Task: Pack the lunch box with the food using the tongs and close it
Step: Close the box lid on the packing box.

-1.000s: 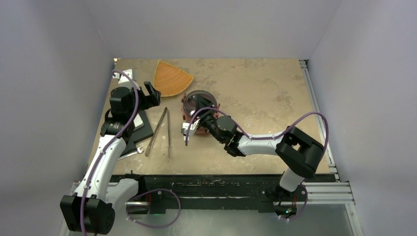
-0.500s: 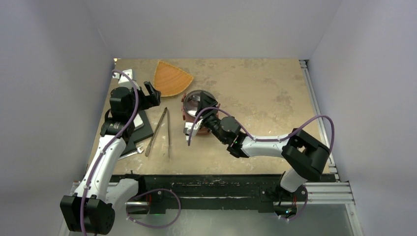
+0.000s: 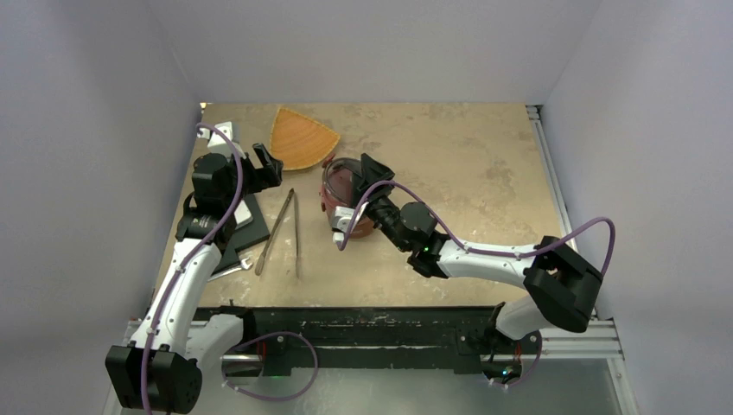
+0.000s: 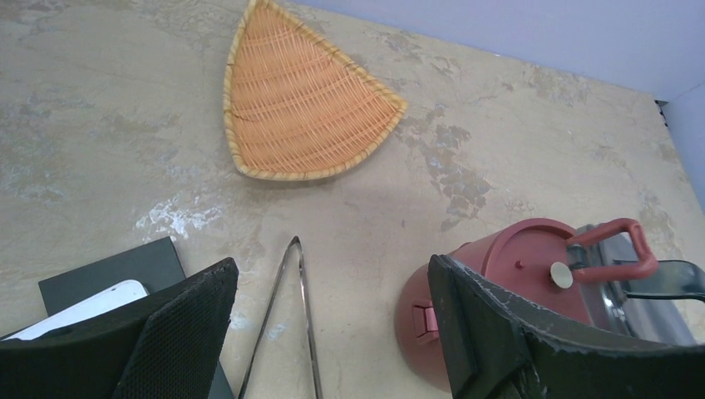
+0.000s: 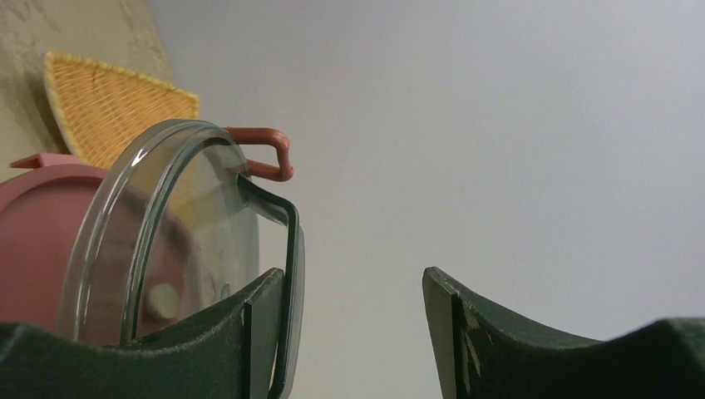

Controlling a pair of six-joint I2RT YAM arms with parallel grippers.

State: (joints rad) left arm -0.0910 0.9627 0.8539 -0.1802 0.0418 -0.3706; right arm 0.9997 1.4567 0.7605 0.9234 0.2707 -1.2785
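The lunch box [image 3: 341, 183] [image 4: 499, 278] stands just beside the right claw [image 3: 372, 170] [image 5: 353, 287]. In that claw's wrist view it is on the left, its dark-red body filling the lower left corner. Its smoky clear lid [image 5: 166, 224] shows nearly edge-on there, next to the claw's left-hand finger. A dark tab of the lid runs along that finger's inner edge; whether they touch, I cannot tell. A red handle [image 5: 266, 154] loops above the lid. The right claw's jaws stand apart, with only the grey wall [image 5: 515, 125] showing in the gap between them, so it grips nothing.

Seen from the left claw [image 3: 270, 164] [image 4: 332, 270], the box lies ahead and to the right, past its right finger and apart from it. This claw's jaws are spread wide too, with nothing between them.

The tongs [image 3: 291, 197] [image 4: 294, 247] lie flat on the table [image 3: 467, 173], ahead of the left claw and in line with the gap between its fingers. Their joined tip points away from it, and neither claw touches them. Further ahead of the left claw, beyond that tip, rests a woven orange tray [image 3: 302, 138] [image 4: 299, 108]. A black pad [image 4: 108, 270] with a white thing on it lies by the left claw's left finger.
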